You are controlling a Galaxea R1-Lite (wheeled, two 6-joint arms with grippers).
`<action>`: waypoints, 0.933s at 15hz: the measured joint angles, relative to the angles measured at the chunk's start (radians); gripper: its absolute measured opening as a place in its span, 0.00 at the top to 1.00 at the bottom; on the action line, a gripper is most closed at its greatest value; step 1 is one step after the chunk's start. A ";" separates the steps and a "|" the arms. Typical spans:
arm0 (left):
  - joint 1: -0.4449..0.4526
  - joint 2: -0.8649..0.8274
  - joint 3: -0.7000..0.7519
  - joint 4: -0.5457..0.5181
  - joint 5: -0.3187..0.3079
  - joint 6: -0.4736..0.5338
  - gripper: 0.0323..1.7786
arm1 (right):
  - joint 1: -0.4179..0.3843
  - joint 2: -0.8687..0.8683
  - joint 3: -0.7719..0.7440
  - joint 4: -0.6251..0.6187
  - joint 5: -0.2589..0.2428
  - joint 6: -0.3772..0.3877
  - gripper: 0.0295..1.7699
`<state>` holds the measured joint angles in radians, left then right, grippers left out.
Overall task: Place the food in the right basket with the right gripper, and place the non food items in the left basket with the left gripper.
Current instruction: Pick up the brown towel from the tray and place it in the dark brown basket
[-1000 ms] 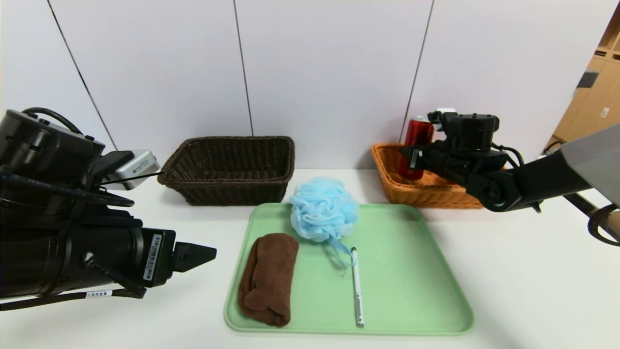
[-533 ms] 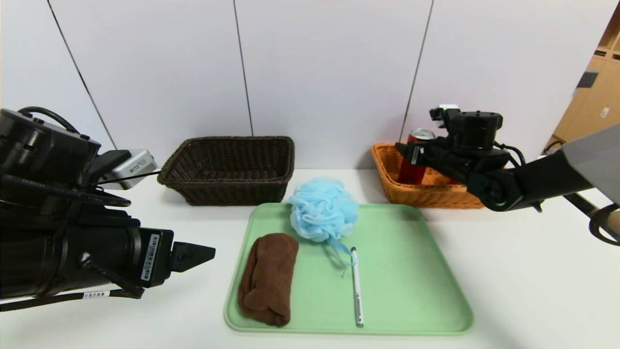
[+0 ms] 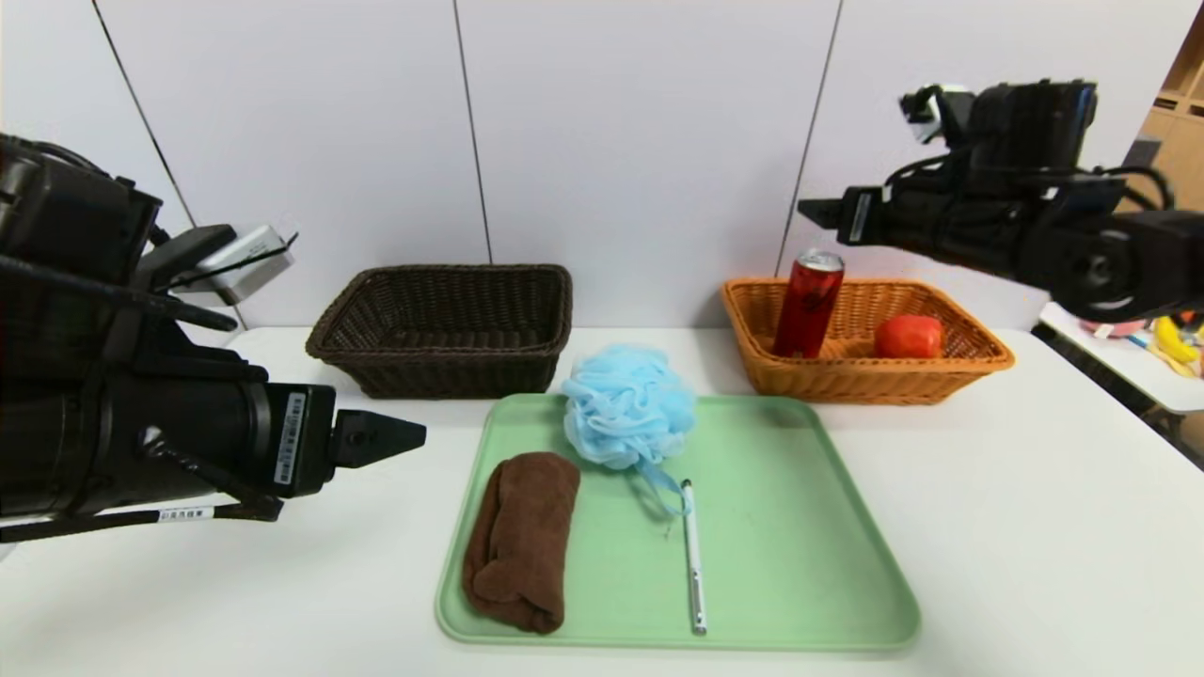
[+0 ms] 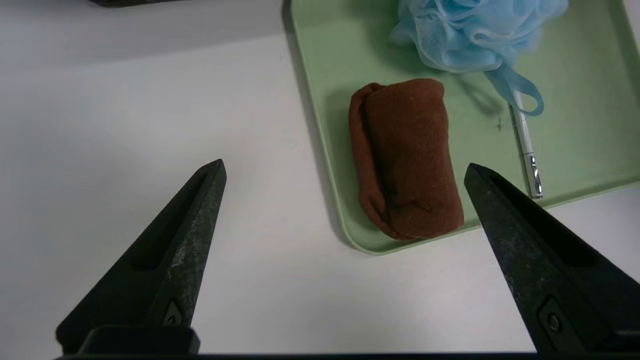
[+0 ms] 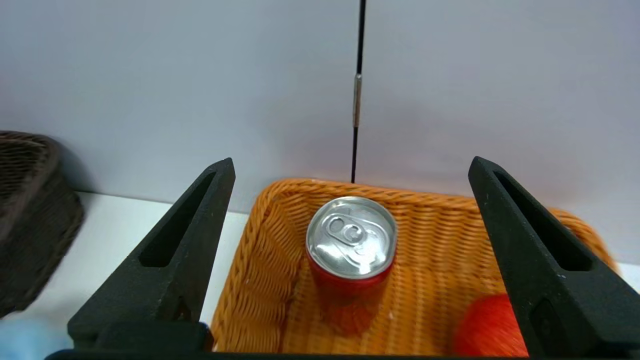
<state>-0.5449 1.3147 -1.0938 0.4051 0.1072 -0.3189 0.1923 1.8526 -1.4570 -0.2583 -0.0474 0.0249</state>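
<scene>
One can (image 5: 351, 250) below right claw (image 5: 350, 167)

A plain pale grey panelled wall (image 3: 640, 141) with thin dark vertical seams stands behind the smooth white table (image 3: 1035, 527). At the far right there is light brown wooden shelving (image 3: 1176, 122) and a second white table edge (image 3: 1119, 362), in even soft light

The black right gripper (image 3: 816, 211) is held high and roughly level at the far right, its pointed jaws spread wide and empty. The black left gripper (image 4: 345, 170) hangs low at the near left, angled downward, its jaws wide apart, holding nothing.
</scene>
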 joint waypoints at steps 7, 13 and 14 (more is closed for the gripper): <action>-0.094 0.212 -0.455 0.428 0.015 -0.107 0.05 | 0.001 -0.167 -0.314 0.938 0.011 0.073 0.06; -0.199 0.505 -0.718 0.676 0.071 -0.311 0.05 | 0.014 -0.206 -0.236 1.128 0.019 0.184 0.04; -0.204 0.546 -0.756 0.708 0.069 -0.344 0.05 | 0.015 -0.213 -0.207 1.126 0.021 0.183 0.04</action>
<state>-0.7485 1.8609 -1.8498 1.1132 0.1760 -0.6628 0.2077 1.6394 -1.6645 0.8677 -0.0268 0.2083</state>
